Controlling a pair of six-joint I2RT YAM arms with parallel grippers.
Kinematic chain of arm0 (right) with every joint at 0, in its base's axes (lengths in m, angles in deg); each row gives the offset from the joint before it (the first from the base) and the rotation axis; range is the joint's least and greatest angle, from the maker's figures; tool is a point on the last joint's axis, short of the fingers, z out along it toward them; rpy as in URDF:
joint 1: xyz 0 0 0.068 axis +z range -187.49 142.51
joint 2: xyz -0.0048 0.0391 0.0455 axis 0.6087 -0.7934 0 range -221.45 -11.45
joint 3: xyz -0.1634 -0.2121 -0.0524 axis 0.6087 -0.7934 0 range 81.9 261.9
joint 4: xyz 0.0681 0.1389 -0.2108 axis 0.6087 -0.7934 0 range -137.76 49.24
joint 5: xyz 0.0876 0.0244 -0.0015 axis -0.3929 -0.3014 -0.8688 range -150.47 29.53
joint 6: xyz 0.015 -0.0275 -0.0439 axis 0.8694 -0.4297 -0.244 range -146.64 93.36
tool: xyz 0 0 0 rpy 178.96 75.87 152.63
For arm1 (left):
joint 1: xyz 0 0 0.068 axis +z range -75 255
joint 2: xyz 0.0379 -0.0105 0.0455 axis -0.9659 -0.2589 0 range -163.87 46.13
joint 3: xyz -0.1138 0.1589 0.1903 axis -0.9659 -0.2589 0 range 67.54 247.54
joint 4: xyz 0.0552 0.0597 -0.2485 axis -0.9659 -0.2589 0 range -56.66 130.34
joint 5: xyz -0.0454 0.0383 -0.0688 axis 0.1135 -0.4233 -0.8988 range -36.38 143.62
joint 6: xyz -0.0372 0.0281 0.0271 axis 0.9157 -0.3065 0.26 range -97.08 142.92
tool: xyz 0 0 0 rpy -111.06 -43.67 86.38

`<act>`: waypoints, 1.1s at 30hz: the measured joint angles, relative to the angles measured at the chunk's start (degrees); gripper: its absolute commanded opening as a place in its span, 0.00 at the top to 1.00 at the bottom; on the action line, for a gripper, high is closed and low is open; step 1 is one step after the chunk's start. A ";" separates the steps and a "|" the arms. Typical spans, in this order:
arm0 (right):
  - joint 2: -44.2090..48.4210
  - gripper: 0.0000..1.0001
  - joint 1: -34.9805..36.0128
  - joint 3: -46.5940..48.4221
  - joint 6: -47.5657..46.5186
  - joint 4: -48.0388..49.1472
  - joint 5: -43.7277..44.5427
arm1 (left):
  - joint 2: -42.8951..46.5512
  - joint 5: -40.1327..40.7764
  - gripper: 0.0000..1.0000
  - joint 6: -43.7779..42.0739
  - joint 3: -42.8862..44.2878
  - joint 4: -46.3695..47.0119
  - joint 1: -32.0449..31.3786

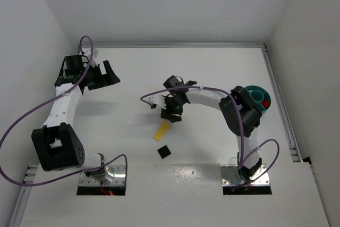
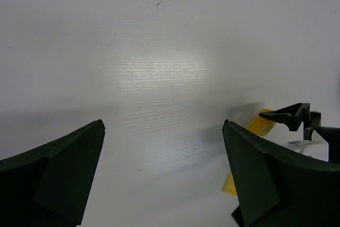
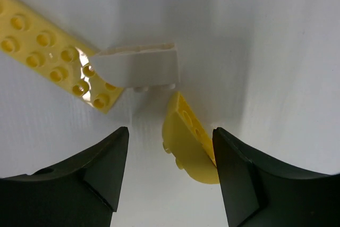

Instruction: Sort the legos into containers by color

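In the right wrist view my right gripper [image 3: 170,130] stands open over the table. A small yellow rounded lego [image 3: 188,142] is tilted on edge between the jaws, leaning against the right finger [image 3: 239,174] and apart from the left one. Just beyond it a white brick [image 3: 139,67] overlaps the end of the long yellow plate [image 3: 48,46]. From above, the right gripper [image 1: 171,112] hovers just behind the yellow plate [image 1: 162,131]. A flat black square [image 1: 164,151] lies nearer the bases. The teal dish [image 1: 255,90] sits far right with something red [image 1: 267,101] inside. My left gripper [image 1: 105,77] is open and empty at the far left.
The right arm's elbow [image 1: 241,112] covers part of the dish. White walls close the table at the back and both sides. In the left wrist view, the open left gripper [image 2: 163,124] faces bare table, with the yellow plate [image 2: 259,126] and right gripper [image 2: 297,118] at its right edge.
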State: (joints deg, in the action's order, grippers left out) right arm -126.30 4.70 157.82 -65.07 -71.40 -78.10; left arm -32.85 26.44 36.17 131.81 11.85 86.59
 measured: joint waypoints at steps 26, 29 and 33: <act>25.18 0.95 -16.33 0.35 8.70 -9.40 6.43 | -0.57 -0.98 0.00 -1.14 -0.81 1.42 -0.46; 34.49 0.95 -28.22 0.33 8.09 -13.46 8.87 | -1.88 -1.01 0.00 -0.59 -0.81 3.61 -3.39; 39.28 0.97 -39.65 -0.31 7.17 -18.53 10.25 | -4.57 -1.01 0.00 1.05 -0.79 7.02 -8.59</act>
State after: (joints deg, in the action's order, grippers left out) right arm -87.02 -34.95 157.51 -57.90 -89.93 -67.85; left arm -37.42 25.44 37.22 131.02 18.86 78.00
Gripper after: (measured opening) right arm 0.275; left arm 0.995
